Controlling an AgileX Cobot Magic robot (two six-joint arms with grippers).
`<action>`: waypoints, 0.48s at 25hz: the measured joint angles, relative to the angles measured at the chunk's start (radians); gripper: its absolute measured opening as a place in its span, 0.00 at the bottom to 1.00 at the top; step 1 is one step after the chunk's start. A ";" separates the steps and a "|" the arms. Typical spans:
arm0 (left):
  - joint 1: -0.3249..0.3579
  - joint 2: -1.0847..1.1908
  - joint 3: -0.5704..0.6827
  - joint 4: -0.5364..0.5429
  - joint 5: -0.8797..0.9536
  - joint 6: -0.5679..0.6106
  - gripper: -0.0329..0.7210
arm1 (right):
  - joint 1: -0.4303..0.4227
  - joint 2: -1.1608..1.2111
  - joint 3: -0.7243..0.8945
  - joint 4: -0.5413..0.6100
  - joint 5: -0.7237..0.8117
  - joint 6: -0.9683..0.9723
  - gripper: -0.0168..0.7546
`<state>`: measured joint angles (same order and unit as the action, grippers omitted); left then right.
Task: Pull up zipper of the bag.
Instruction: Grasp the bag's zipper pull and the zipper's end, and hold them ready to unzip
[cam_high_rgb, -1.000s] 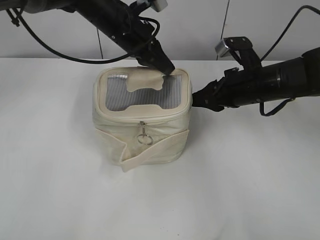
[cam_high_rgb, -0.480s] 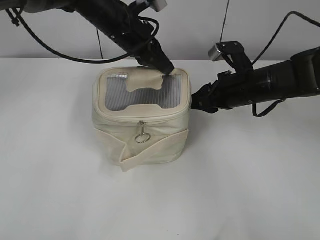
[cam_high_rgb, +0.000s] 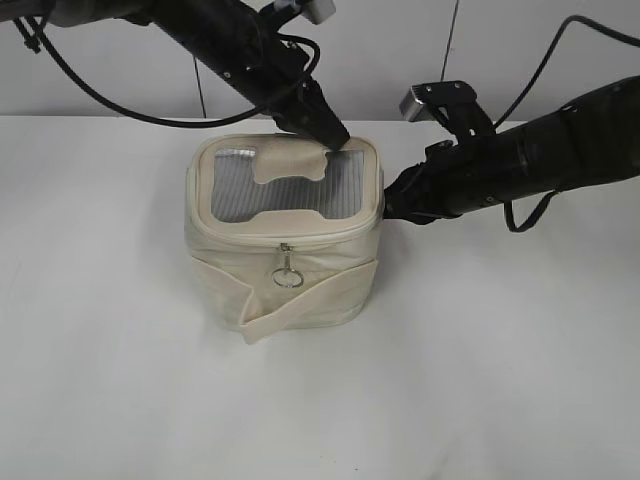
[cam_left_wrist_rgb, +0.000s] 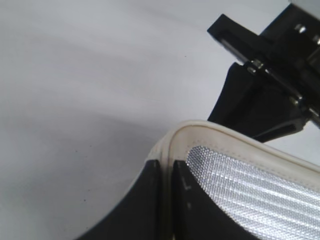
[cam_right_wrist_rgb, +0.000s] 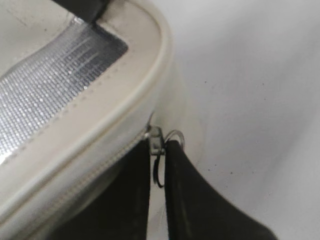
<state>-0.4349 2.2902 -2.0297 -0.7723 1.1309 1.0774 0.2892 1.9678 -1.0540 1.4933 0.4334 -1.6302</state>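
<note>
The cream-white bag (cam_high_rgb: 262, 262) stands on the white table, its grey window lid facing up. The zipper (cam_high_rgb: 320, 230) runs round the lid edge, and one silver ring pull (cam_high_rgb: 289, 278) hangs at the front. My left gripper (cam_high_rgb: 336, 139) is shut on the lid's rim at the back right corner; in the left wrist view its jaws (cam_left_wrist_rgb: 166, 172) pinch the cream rim of the bag (cam_left_wrist_rgb: 200, 132). My right gripper (cam_high_rgb: 391, 206) sits at the bag's right side. In the right wrist view its jaws (cam_right_wrist_rgb: 158, 159) are shut on the second ring pull (cam_right_wrist_rgb: 157, 138) at the end of the zipper (cam_right_wrist_rgb: 95, 169).
A wide cream strap (cam_high_rgb: 300, 305) wraps the bag's front and sticks out at the lower left. The white table (cam_high_rgb: 480, 360) stretches round the bag, with a grey wall behind. Black cables (cam_high_rgb: 560, 50) trail from both arms. The right arm's black body (cam_left_wrist_rgb: 260, 100) shows beyond the lid.
The right arm has swung, its wrist and camera moving left and up, while its jaws stay at the bag's right side. The front ring pull sways slightly. The left arm has not moved.
</note>
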 joint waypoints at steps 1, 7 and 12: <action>0.000 0.000 0.000 0.001 0.000 0.000 0.09 | 0.000 -0.010 0.000 -0.038 0.000 0.051 0.10; -0.003 0.000 0.000 0.000 0.000 -0.034 0.08 | 0.000 -0.124 0.098 -0.181 -0.023 0.218 0.10; -0.017 0.000 0.000 -0.011 0.022 -0.061 0.08 | 0.001 -0.227 0.223 -0.155 -0.029 0.230 0.10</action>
<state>-0.4519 2.2902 -2.0297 -0.7828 1.1528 1.0160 0.2898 1.7408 -0.8313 1.3384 0.4046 -1.4002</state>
